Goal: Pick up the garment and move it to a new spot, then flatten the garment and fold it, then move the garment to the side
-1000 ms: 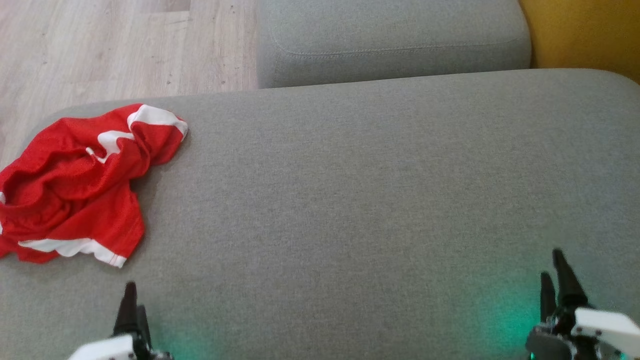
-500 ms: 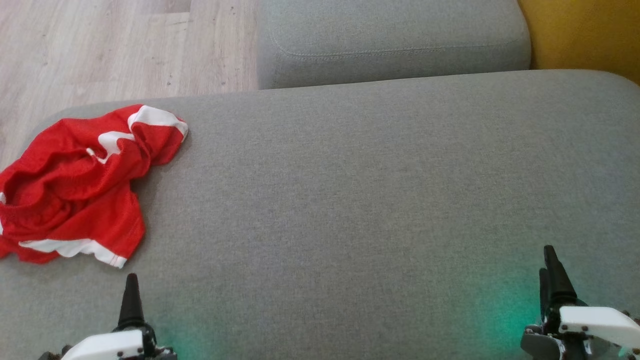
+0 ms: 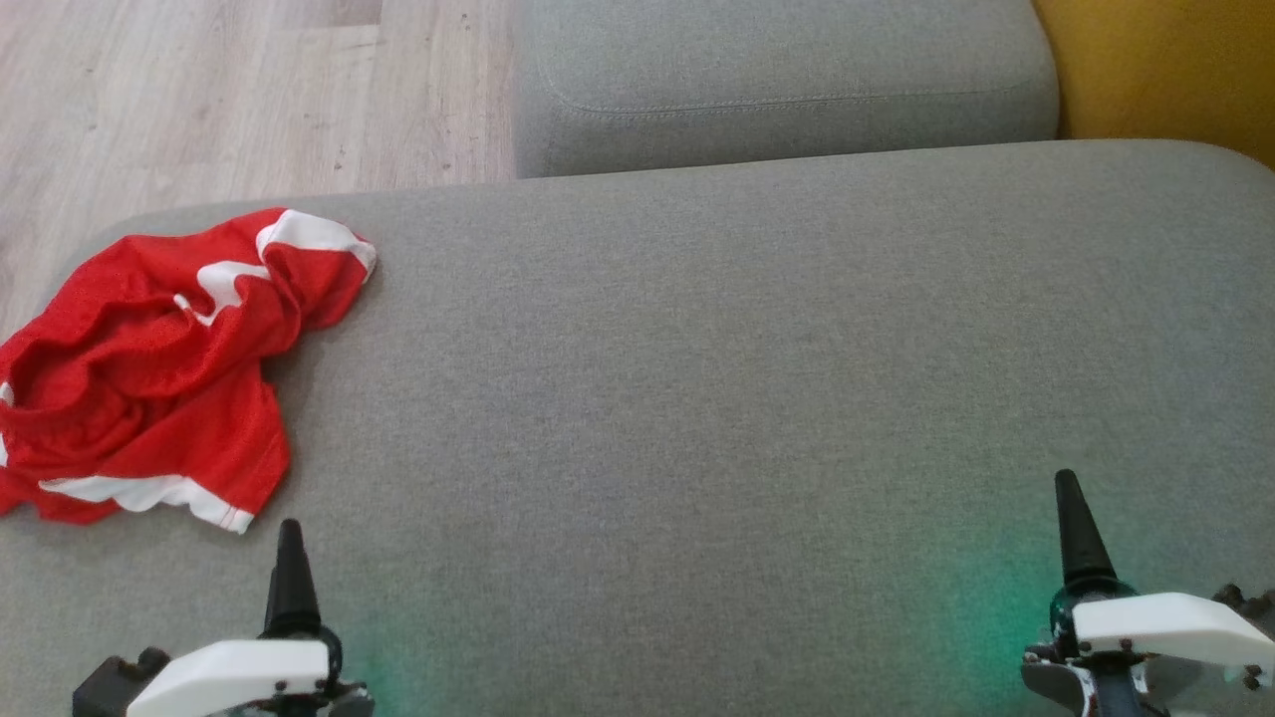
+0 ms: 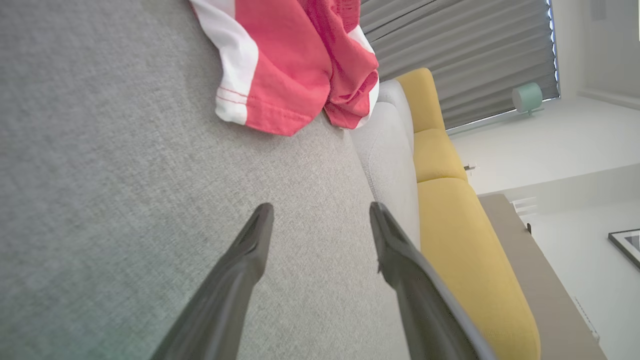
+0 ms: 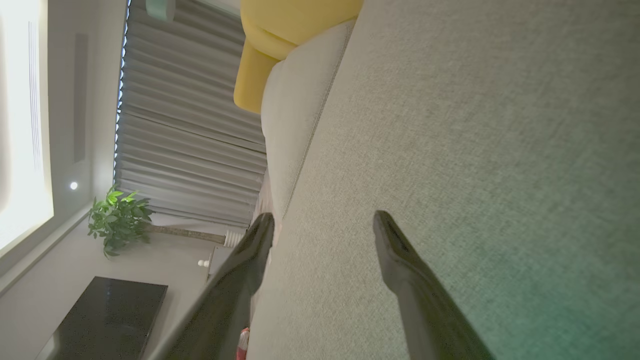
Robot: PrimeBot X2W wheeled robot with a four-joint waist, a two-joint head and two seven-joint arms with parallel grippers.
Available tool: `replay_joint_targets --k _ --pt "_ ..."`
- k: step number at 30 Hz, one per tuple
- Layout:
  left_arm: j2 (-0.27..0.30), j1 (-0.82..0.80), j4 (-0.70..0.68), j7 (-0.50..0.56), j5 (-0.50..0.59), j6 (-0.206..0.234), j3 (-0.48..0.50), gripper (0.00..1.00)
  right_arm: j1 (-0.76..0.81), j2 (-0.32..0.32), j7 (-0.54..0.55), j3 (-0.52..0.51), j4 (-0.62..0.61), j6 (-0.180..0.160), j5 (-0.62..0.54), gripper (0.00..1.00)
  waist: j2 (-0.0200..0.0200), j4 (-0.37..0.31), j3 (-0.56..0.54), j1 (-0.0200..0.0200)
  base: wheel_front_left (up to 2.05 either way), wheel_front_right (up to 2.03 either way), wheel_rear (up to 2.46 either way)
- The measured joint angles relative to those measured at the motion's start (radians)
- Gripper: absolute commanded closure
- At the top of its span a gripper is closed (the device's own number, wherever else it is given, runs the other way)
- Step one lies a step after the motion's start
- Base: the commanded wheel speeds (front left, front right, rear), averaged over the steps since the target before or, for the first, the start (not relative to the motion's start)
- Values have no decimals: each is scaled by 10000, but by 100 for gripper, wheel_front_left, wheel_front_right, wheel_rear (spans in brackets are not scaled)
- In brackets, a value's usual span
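Grey seat [image 3: 697, 398], red garment [image 3: 149, 368] left, yellow cushion [image 3: 1165, 70] beyond

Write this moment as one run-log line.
stage: pre-grasp | garment: crumpled on seat cushion | left gripper: open, empty | right gripper: open, empty

Open cushion [image 3: 697, 398] stretches right of crumpled garment [image 3: 149, 368]

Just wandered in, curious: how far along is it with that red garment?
Done: nothing; the garment lies crumpled on the sofa. In hand: left end effector and right end effector hover open, empty, short of it. Left: pick up, flatten, fold, move aside.
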Motion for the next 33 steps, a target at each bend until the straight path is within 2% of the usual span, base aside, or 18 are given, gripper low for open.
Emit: replay_joint_targets --k 33 --pt "12 0 -846 -965 4159 706 -949 0 -9 -8 -953 742 -487 0 -4343 0 0 55 -77 0 0 0 0"
